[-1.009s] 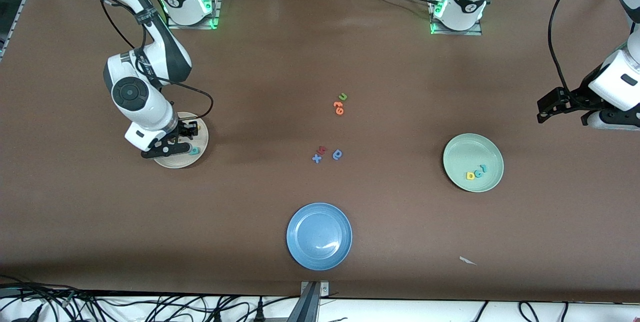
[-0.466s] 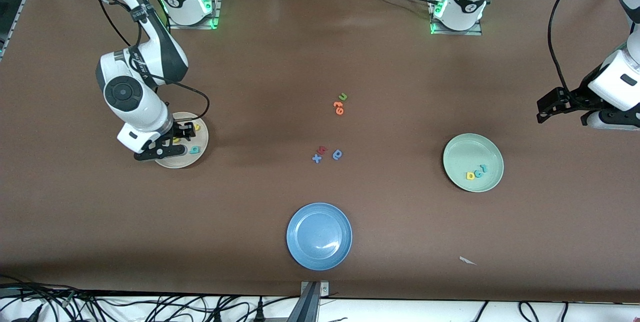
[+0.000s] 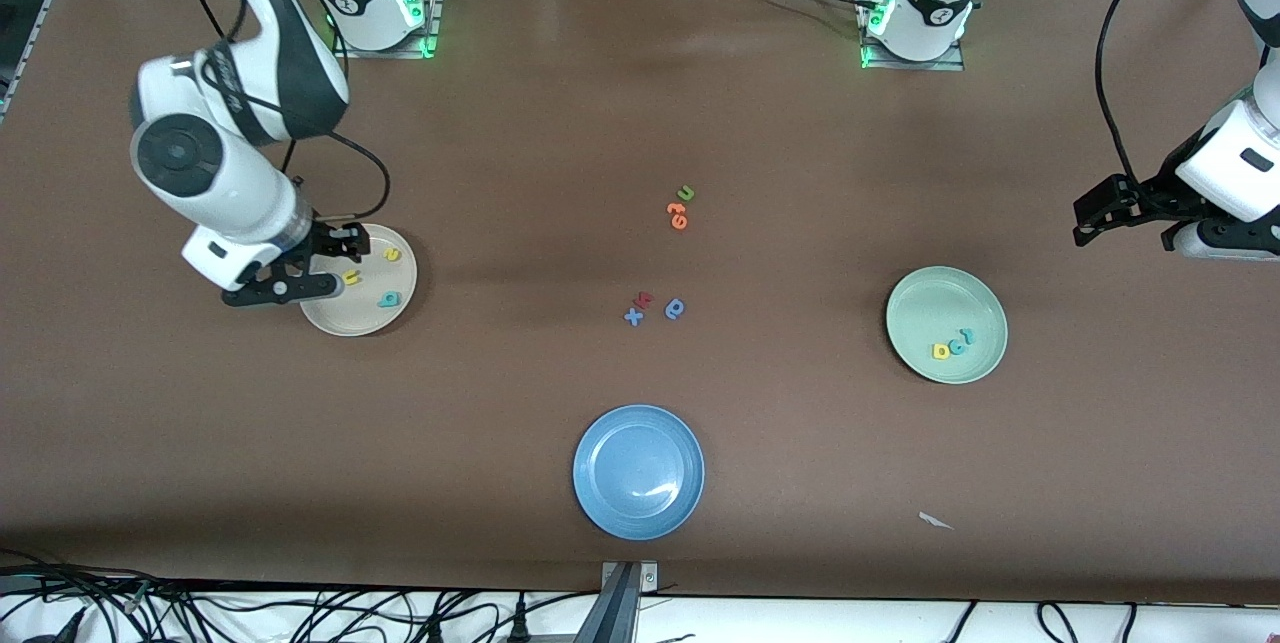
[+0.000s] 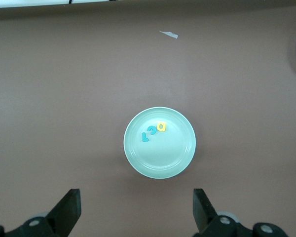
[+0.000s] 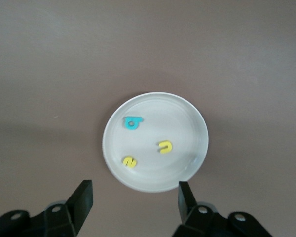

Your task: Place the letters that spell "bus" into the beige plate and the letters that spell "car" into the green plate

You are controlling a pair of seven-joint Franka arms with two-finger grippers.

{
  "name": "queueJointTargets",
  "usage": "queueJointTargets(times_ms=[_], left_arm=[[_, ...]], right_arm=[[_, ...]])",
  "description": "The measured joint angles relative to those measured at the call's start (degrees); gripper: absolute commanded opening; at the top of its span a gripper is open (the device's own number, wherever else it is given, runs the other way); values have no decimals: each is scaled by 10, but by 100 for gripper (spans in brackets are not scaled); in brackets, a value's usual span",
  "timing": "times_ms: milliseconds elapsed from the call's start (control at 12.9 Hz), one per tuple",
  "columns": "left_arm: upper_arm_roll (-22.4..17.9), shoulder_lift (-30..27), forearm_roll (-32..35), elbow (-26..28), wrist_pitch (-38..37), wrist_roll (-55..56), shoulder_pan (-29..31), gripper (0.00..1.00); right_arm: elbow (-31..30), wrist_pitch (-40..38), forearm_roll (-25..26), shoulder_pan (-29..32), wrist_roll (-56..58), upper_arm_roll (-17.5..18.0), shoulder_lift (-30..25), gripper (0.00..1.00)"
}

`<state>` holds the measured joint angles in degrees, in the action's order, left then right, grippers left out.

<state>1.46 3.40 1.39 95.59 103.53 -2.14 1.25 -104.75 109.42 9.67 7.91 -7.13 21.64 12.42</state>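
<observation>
The beige plate (image 3: 345, 319) (image 5: 180, 121) lies toward the right arm's end of the table. In it are the teal "b" (image 3: 389, 300) (image 5: 132, 122), the yellow "u" (image 3: 351, 277) (image 5: 165, 146) and the yellow "s" (image 3: 392, 254) (image 5: 129, 162). My right gripper (image 3: 315, 266) (image 5: 134, 200) hangs open and empty over the plate's rim. The green plate (image 3: 935, 301) (image 4: 170, 155) holds the yellow "a" (image 3: 940, 351) (image 4: 161, 127), teal "c" (image 3: 957, 346) (image 4: 151, 131) and teal "r" (image 3: 967, 334) (image 4: 144, 138). My left gripper (image 3: 1090, 220) (image 4: 135, 210) waits open, off that plate's edge.
A blue plate (image 3: 638, 471) sits nearest the front camera, mid-table. Loose letters lie mid-table: a green "u" (image 3: 685, 193), orange letters (image 3: 678, 215), a red one (image 3: 645, 300), a blue "x" (image 3: 633, 316) and a blue round letter (image 3: 675, 308). A white scrap (image 3: 935, 520) lies near the green plate.
My right gripper has risen and drawn back from the beige plate's middle to its rim, jaws wider. All three letters now show in the plate. The left arm has not moved.
</observation>
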Motion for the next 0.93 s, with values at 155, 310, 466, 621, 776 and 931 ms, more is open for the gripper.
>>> queueJointTargets(times_ms=[155, 310, 466, 621, 776, 931], left_arm=[[0, 0, 0, 0, 0, 0, 0, 100], [0, 0, 0, 0, 0, 0, 0, 100], [0, 0, 0, 0, 0, 0, 0, 100], [0, 0, 0, 0, 0, 0, 0, 100], [0, 1, 0, 0, 0, 0, 0, 100], [0, 1, 0, 0, 0, 0, 0, 100]], right_arm=[[52, -71, -22, -1, 30, -10, -15, 78], [89, -109, -28, -19, 62, -52, -21, 94], [106, -117, -33, -63, 86, -129, -31, 99], [112, -121, -60, -96, 114, -194, -52, 100], [112, -134, -81, -100, 142, -225, -72, 100], [112, -138, -84, -99, 161, -238, -81, 100]])
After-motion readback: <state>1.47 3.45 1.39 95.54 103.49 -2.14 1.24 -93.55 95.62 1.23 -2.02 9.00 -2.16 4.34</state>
